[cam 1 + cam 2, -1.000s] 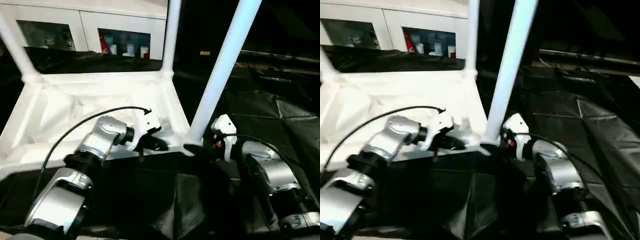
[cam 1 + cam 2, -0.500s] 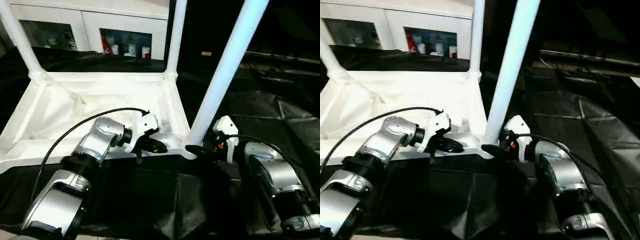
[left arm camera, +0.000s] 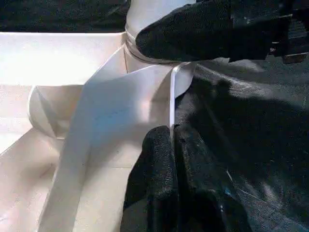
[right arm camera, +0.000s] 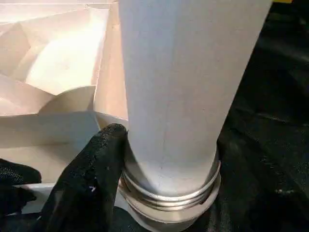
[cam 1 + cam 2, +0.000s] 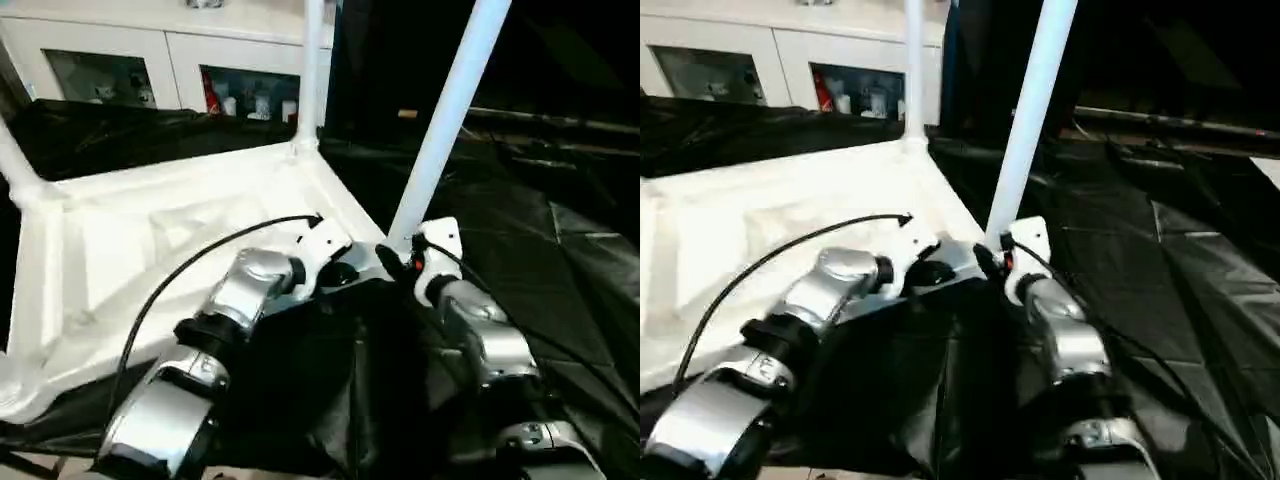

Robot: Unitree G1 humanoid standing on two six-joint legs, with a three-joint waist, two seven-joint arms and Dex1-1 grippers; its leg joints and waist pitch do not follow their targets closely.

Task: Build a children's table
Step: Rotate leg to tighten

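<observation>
The children's table lies upside down, its white ribbed top (image 5: pixel 150 230) facing up with legs standing in the corner sockets. My right gripper (image 5: pixel 398 255) sits at the base of the near right leg (image 5: pixel 445 120). One of its black fingers (image 4: pixel 96 164) presses against the leg (image 4: pixel 183 87) just above the collar, while the other is hidden behind the tube. My left gripper (image 5: pixel 340 275) is beside that corner, its fingertips (image 3: pixel 171 133) pinched shut on the thin rim (image 3: pixel 171 96) of the top.
Two more legs stand at the far corner (image 5: pixel 308 70) and the far left corner (image 5: pixel 12 165). A white cabinet (image 5: pixel 150 60) with glass doors is behind. Black sheeting (image 5: pixel 560 250) covers the floor to the right and in front.
The table has swung, so it sits differently. My right gripper's fingers have drawn in around the leg's base. The left gripper keeps its pinch on the rim.
</observation>
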